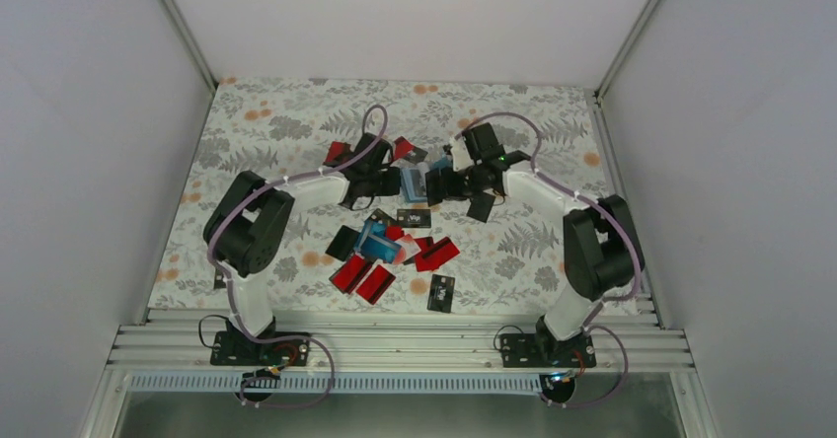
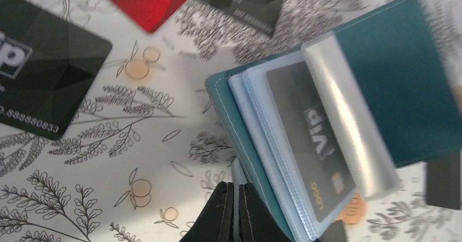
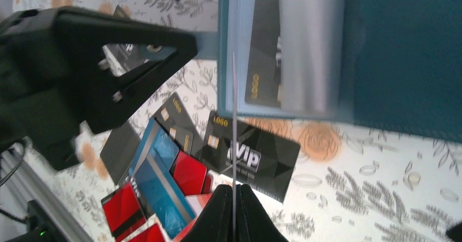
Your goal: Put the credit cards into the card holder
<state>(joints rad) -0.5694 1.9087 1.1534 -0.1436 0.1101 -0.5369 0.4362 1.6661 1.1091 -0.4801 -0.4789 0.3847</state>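
A cloth-covered table (image 1: 296,132), matte white with grey ferns and small orange flowers, filled the floor of a plain white-walled booth. Over it the left arm (image 1: 296,191) and right arm (image 1: 553,196), smooth white shells with black joints, reached inward until their wrists nearly met at mid-table.

Between them lay the card holder (image 2: 403,78), in the top view a small block in the middle of the cloth. It was open. Its cover was soft, muted teal with pale stitching along a rounded corner, and a fan of glossy clear sleeves (image 2: 348,122) stood out from it. One sleeve held a black VIP card (image 2: 316,155) with gold lettering.

Nearer the arm bases, the loose credit cards (image 1: 385,255) made an overlapping heap of thin, shiny rectangles: red, black with white print, and a few bright blue. One black card (image 1: 441,292) lay apart, nearer the rail.

The left gripper (image 2: 235,206) had its black, wedge-shaped fingers clenched on a pale, thin edge of the card holder at its lower corner. The right gripper (image 3: 234,209) was pinched tight on an edge-on card (image 3: 233,122), seen only as a fine upright line whose top reached the sleeves' edge. Its colour could not be told.
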